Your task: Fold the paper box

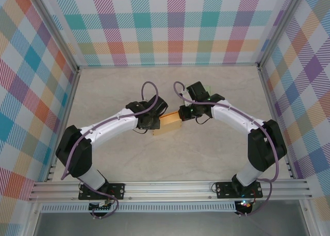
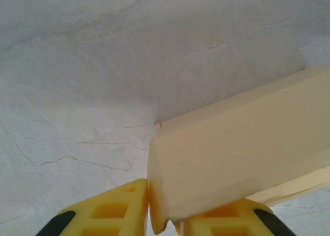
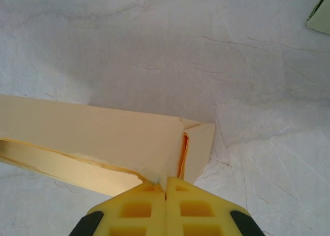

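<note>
- Two arms, the left arm (image 1: 103,130) and the right arm (image 1: 242,120), meet at the centre of the top view above the pale marbled tabletop (image 1: 206,158).
- One tan paper box (image 1: 170,123) lies lengthwise between them at frame centre. I cannot tell whether it rests on the tabletop or is lifted.
- Left jaws: part open around the box's left end. In the left wrist view, a box corner (image 2: 160,215) sits between the two yellow fingers (image 2: 108,213) at the bottom edge.
- Right jaws: almost shut, their fingers (image 3: 136,210) not quite touching. They pinch a thin edge of the box's right end at bottom centre of the right wrist view, just beside a folded end flap (image 3: 198,148).
</note>
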